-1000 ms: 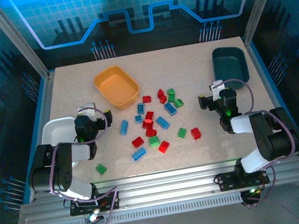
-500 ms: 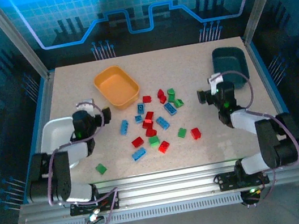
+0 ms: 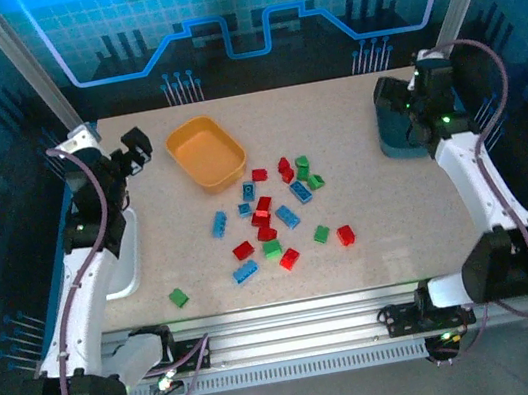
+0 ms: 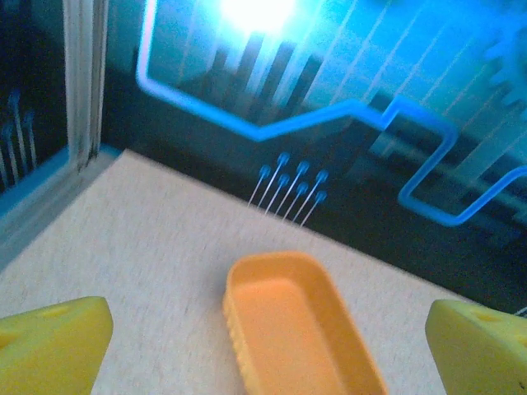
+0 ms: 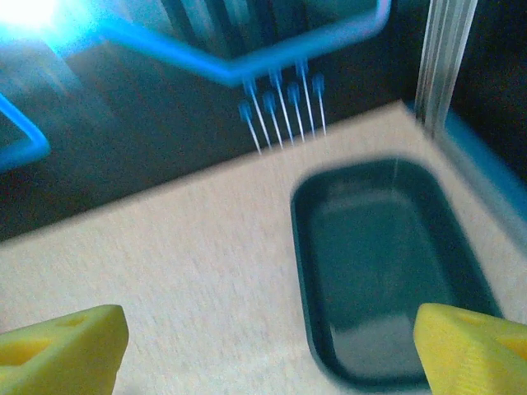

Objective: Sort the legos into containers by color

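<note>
Beige table (image 3: 401, 225) holds legos (image 3: 263, 204); left gripper (image 4: 268, 329) and right gripper (image 5: 268, 337) both spread wide.

I'm looking down over the whole worktop (image 3: 402, 235) from above its near edge. My left wrist camera is pointing closely at the far-left orange tray (image 4: 247, 329), my right at the far-right teal tray (image 5: 379, 271), both shared with the overview

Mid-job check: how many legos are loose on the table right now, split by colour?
Red legos: 9
Blue legos: 6
Green legos: 5
Total: 20, all on the table. The counts are approximate where the middle cluster is crowded.
</note>
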